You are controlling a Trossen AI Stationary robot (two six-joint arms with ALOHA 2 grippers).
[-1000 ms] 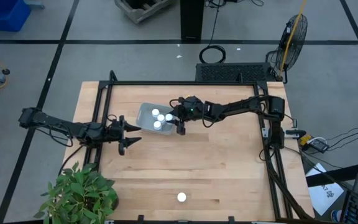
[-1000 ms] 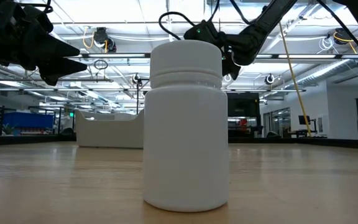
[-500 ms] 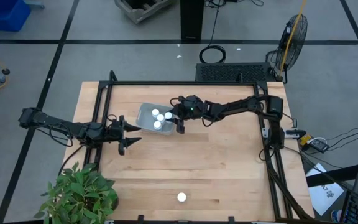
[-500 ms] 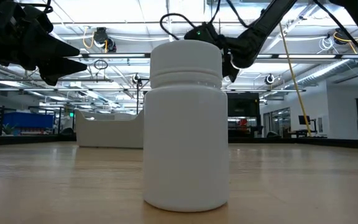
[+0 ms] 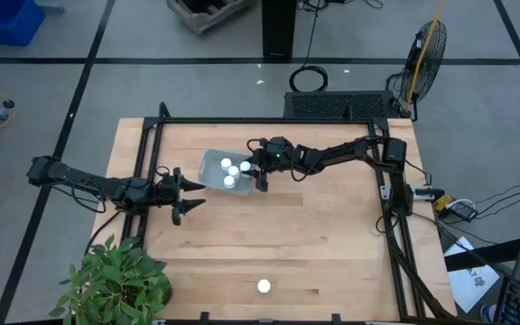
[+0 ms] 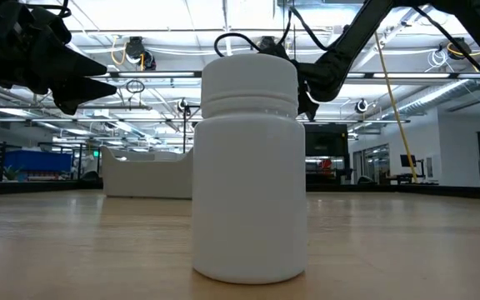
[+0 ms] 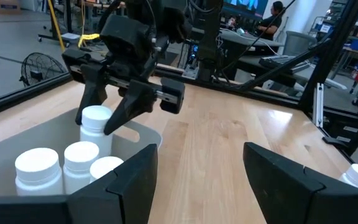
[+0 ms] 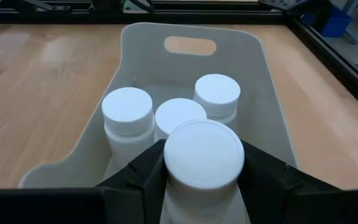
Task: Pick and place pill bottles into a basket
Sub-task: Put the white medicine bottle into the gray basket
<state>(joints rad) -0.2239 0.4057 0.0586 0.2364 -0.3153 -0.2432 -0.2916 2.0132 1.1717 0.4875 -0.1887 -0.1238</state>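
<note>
The pale grey basket (image 5: pixel 208 161) stands at the table's far middle with three white pill bottles upright in it (image 8: pixel 127 112) (image 8: pixel 179 115) (image 8: pixel 217 93). My right gripper (image 5: pixel 258 177) is at the basket's right end, shut on a fourth bottle (image 8: pixel 204 155). A fifth bottle (image 5: pixel 264 286) stands alone on its base near the table's front edge and fills the low view (image 6: pixel 248 167). My left gripper (image 5: pixel 186 194) hovers open and empty just left of and nearer than the basket, and its own wrist view shows it too (image 7: pixel 197 186). My right gripper pinches the bottle between its two fingers (image 8: pixel 145 177), one on each side of its upper part just under the cap (image 7: pixel 96 118). The fingers slant down from the table's right. The bottle stands upright at the basket's right end, its lower part behind the basket wall.
A black frame (image 5: pixel 242 120) runs round the table's edges. A potted plant (image 5: pixel 116 282) stands at the front left corner. Bare wood lies between the basket and the lone bottle. A person (image 7: pixel 272 18) sits in the room beyond the table.
My right gripper, still shut on its bottle, has edged a little toward the table's left, over the basket's right end. The bottles in the basket and the lone bottle have stayed put.
</note>
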